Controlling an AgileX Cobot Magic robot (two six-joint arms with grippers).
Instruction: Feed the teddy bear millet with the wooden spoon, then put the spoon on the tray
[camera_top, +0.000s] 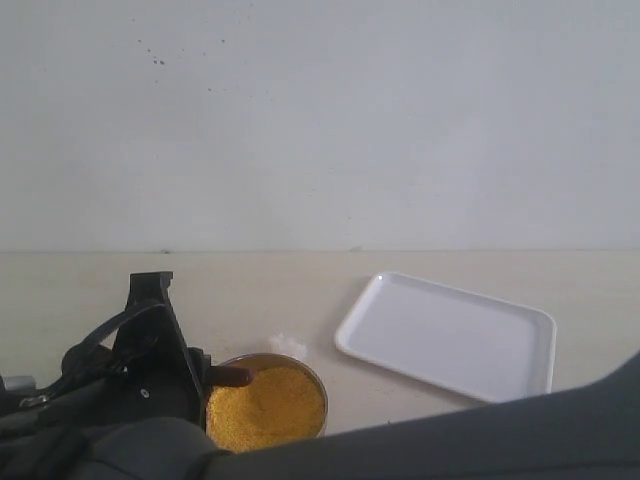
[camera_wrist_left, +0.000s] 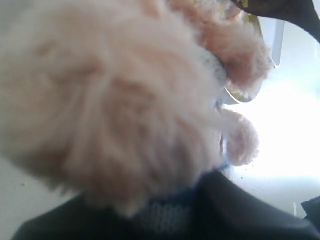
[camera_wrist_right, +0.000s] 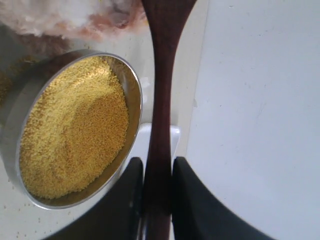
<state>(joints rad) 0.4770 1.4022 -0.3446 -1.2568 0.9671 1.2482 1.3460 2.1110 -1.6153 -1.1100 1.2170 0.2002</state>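
Observation:
The teddy bear (camera_wrist_left: 110, 100) fills the left wrist view as blurred light-brown fur, its striped shirt (camera_wrist_left: 167, 217) pinched between the dark fingers of my left gripper (camera_wrist_left: 165, 220). In the exterior view the right gripper (camera_top: 150, 345) stands just left of the metal bowl of millet (camera_top: 268, 405), and the bear is hidden there. My right gripper (camera_wrist_right: 157, 161) is shut on the handle of the wooden spoon (camera_wrist_right: 162, 75). The spoon's head reaches the bear's fur (camera_wrist_right: 75, 15) beyond the millet (camera_wrist_right: 75, 130). The spoon's dark tip (camera_top: 232, 376) shows over the bowl's left rim. The white tray (camera_top: 450, 335) lies bare to the right of the bowl.
The right arm (camera_top: 480, 440) crosses the bottom of the exterior view as a dark mass. A pale wall (camera_top: 320, 120) stands behind the beige table (camera_top: 250, 290). A few loose grains dot the table by the bowl (camera_wrist_right: 15, 232).

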